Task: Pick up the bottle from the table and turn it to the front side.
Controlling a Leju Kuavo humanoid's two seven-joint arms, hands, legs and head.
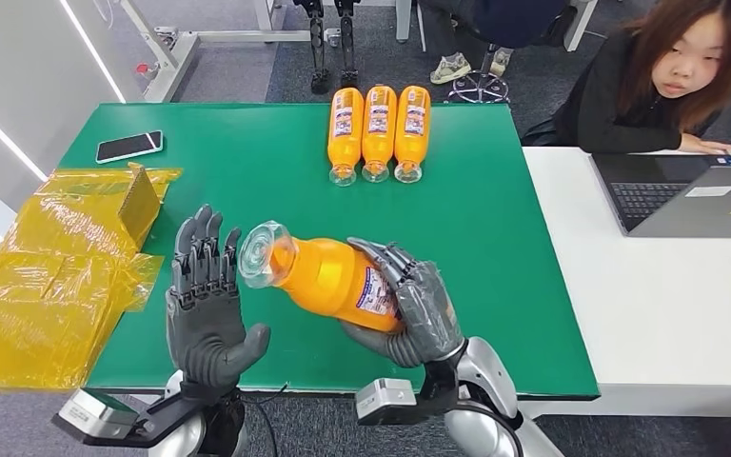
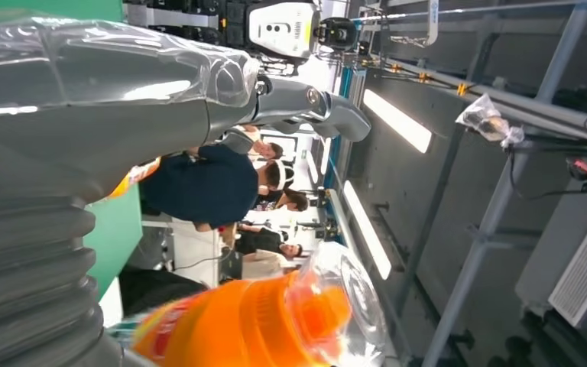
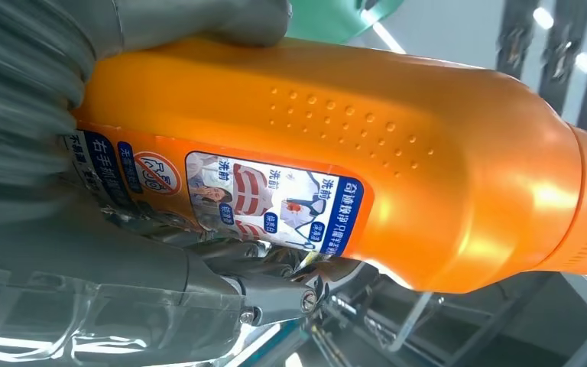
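My right hand (image 1: 407, 307) grips an orange bottle (image 1: 328, 276) with a clear cap above the near part of the green table (image 1: 495, 238). The bottle lies tilted, cap toward my left hand, and a blue and white label (image 3: 275, 199) shows on its side by my fingers. Just left of the cap my left hand (image 1: 207, 300) stands open, fingers up and spread, holding nothing. The left wrist view catches the clear cap and orange neck (image 2: 275, 321) close by. Three more orange bottles (image 1: 378, 129) lie side by side at the table's far edge.
Crumpled yellow plastic wrapping (image 1: 52, 276) covers the table's left end. A phone (image 1: 129, 146) lies at the far left corner. To the right a person (image 1: 661, 81) sits at a white desk (image 1: 666, 314) with a laptop (image 1: 690, 195).
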